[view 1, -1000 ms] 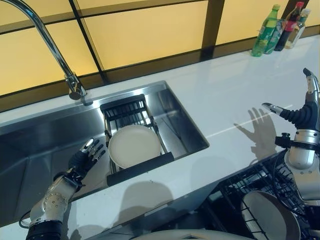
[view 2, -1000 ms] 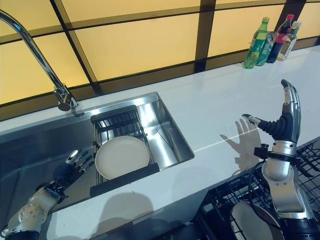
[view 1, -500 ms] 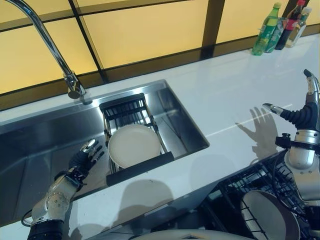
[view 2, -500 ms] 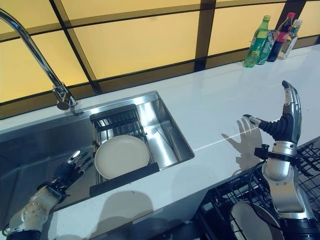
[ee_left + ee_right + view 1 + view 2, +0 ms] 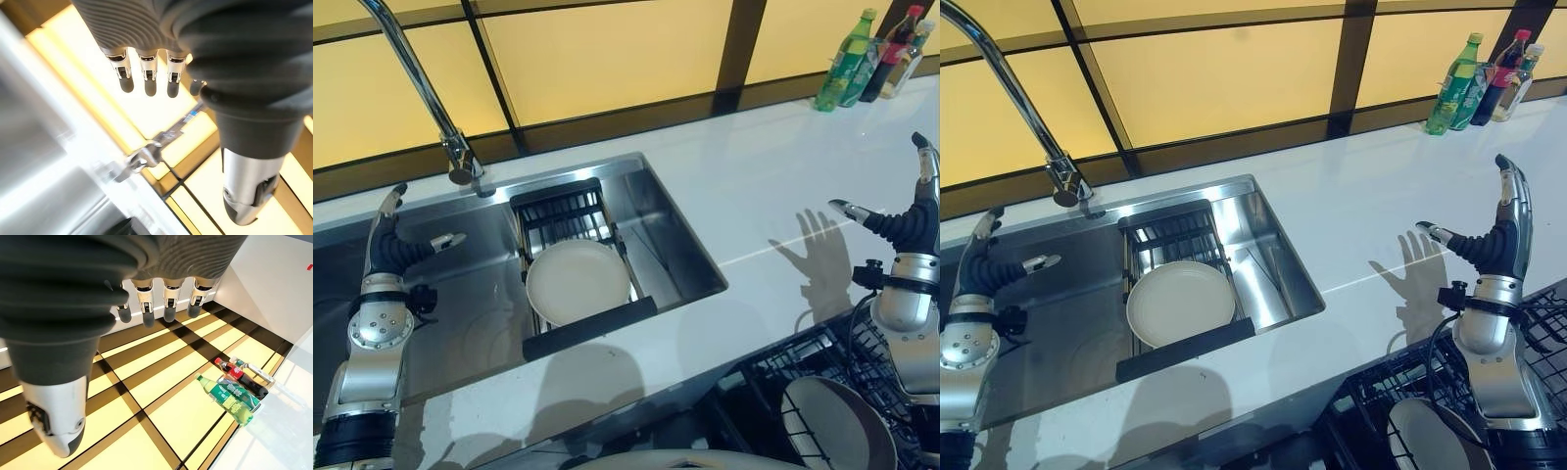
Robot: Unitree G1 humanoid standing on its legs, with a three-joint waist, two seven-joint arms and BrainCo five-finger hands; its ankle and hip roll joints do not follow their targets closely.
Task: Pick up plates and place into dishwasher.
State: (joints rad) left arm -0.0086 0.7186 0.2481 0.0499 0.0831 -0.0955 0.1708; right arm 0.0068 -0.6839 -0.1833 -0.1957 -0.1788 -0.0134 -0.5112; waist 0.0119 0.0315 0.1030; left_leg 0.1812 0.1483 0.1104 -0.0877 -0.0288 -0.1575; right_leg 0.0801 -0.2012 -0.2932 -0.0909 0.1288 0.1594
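So we're between grabs: both left hand (image 5: 389, 247) and right hand (image 5: 1494, 240) spread empty, next reach for the sink plate (image 5: 578, 282).

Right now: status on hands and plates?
Left hand open, raised over the sink, empty. Right hand open above the counter. One plate on the sink rack, another plate in the dishwasher rack. Nothing blocking.
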